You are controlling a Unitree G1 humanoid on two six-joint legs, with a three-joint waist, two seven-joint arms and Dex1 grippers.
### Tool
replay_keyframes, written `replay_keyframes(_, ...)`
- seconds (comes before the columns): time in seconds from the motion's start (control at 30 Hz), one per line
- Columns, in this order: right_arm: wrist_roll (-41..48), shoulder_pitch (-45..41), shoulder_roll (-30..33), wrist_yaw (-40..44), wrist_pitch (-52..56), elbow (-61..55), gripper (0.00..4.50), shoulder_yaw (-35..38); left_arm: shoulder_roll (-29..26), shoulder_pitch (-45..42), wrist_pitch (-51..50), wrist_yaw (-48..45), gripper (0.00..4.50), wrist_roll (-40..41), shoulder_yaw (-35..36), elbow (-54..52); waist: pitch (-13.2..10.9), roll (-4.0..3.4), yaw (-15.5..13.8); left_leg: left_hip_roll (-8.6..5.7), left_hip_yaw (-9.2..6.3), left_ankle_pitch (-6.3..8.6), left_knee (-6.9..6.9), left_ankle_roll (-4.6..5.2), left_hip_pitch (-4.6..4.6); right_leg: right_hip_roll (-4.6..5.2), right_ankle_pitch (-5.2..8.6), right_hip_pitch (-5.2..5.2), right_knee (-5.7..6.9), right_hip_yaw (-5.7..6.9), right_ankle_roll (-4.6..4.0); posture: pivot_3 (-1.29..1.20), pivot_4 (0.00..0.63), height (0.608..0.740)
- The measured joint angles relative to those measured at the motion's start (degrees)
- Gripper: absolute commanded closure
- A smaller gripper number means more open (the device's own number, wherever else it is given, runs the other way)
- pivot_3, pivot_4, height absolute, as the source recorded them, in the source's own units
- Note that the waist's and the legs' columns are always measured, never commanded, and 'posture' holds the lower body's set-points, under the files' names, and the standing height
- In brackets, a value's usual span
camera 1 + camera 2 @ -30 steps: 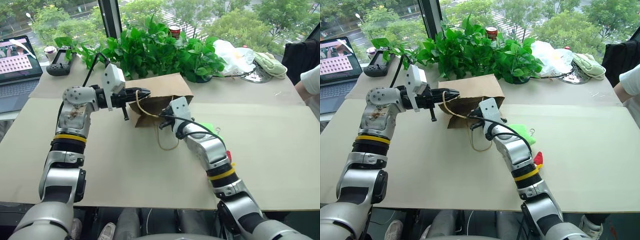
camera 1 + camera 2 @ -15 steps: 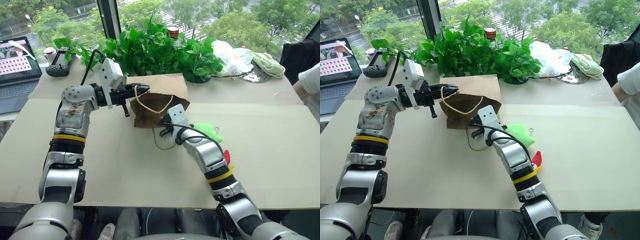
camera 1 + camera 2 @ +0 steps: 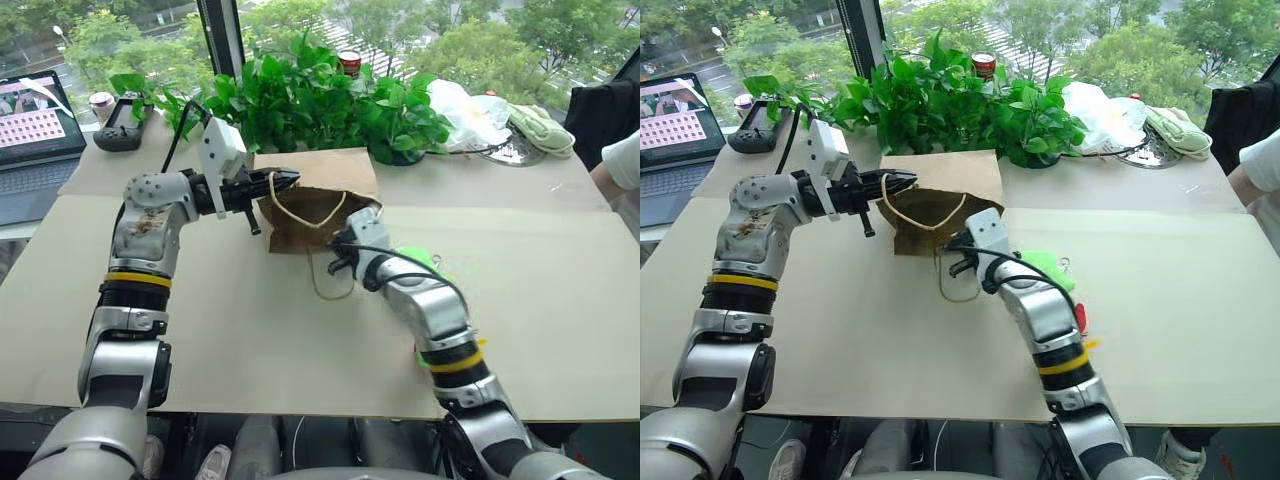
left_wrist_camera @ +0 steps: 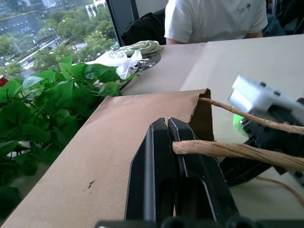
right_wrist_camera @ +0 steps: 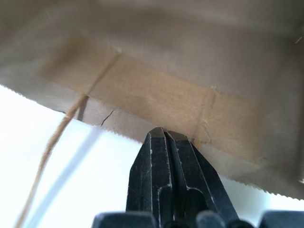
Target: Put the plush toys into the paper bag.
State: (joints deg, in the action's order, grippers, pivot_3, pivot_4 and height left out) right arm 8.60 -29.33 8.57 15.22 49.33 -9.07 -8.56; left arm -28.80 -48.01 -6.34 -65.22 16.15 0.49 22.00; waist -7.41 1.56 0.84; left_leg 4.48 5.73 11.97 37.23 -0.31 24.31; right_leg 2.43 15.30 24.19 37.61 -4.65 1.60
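1. Paper bag (image 3: 315, 205) lies at table centre, mouth facing 6 o'clock, propped open. Thin kraft, light, creases easily; it likely tears if yanked.
2. Left gripper (image 4: 175, 145) is clamped on the upper cord handle (image 4: 228, 149), lifting the top lip.
3. Right gripper (image 5: 167, 135) is closed, tips at the lower serrated edge; whether paper is pinched, can't tell.
4. Green plush (image 3: 1045, 268) sits at 4 o'clock of the bag, red chili plush (image 3: 1080, 317) nearer the robot. Both soft, light; pinch the body, not the key ring.

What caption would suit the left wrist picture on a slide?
Left hand, shut on a cord handle, holds the brown paper bag beside leafy plants.
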Motion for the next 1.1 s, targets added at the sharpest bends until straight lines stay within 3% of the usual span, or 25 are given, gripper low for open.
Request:
replay_keyframes(0.17, 6.2, 3.1, 5.5, 4.0, 8.8, -14.7, 4.34, 4.8, 0.0, 0.2, 0.0, 0.3, 4.50, 0.0, 0.1, -0.2, 0.0, 0.00, 0.0, 0.00, -0.13, 0.00, -0.02, 0.00, -0.02, -0.01, 0.00, -0.04, -0.02, 0.14, 0.00, 0.00, 0.150, 0.713)
replay_keyframes(0.33, 10.1, 3.5, 12.3, 6.0, 15.3, -20.4, 2.99, 11.8, 0.5, 0.6, -0.2, 0.6, 4.50, 0.4, 0.1, -0.2, 0.0, 0.00, 0.0, -0.04, -0.17, -0.02, 0.01, -0.01, -0.05, 0.00, 0.01, -0.05, -0.17, 0.13, -0.01, 0.00, 0.150, 0.713)
replay_keyframes(0.43, 10.7, 4.9, 17.7, 6.4, 18.0, -21.6, 1.89, 15.8, 0.6, 0.9, -0.2, 0.6, 4.50, 1.0, 0.2, -0.2, 0.0, 0.00, -0.1, -0.04, -0.21, -0.02, -0.01, 0.00, -0.04, 0.00, 0.01, -0.11, -0.39, 0.17, -0.01, 0.00, 0.150, 0.713)
replay_keyframes(0.6, 10.8, 9.3, 20.0, 6.8, 21.2, -21.7, 0.18, 14.3, 0.6, 0.9, -0.2, 0.7, 4.50, 1.1, 0.2, -0.2, 0.0, 0.00, 0.2, -0.06, -0.24, -0.02, -0.05, 0.01, -0.02, -0.01, 0.01, -0.07, -0.43, 0.16, -0.01, 0.00, 0.150, 0.713)
replay_keyframes(0.63, 10.7, 9.8, 20.1, 6.7, 21.4, -21.7, 0.05, 13.6, 0.6, 0.9, -0.2, 0.7, 4.50, 1.1, 0.2, -0.2, 0.0, 0.00, 0.2, -0.05, -0.26, -0.02, -0.06, 0.01, -0.02, -0.01, 0.01, -0.08, -0.42, 0.16, -0.01, 0.00, 0.150, 0.713)
replay_keyframes(0.93, 8.4, 11.7, 20.8, 4.4, 21.3, -19.6, 0.05, 9.0, 0.6, 0.9, -0.2, 0.7, 4.50, 1.2, 0.2, -0.2, 0.0, 0.00, -0.1, -0.08, -0.30, -0.03, -0.02, 0.03, -0.02, 0.00, 0.01, -0.13, -0.45, 0.17, -0.01, 0.00, 0.150, 0.713)
replay_keyframes(1.1, 8.3, 11.7, 20.8, 4.5, 20.5, -19.6, 1.37, 8.8, 0.6, 0.9, -0.2, 0.8, 4.50, 1.2, 0.2, -0.2, 0.0, 0.00, -0.1, -0.08, -0.31, -0.04, -0.02, 0.03, -0.02, 0.00, 0.01, -0.13, -0.44, 0.17, -0.01, 0.00, 0.150, 0.713)
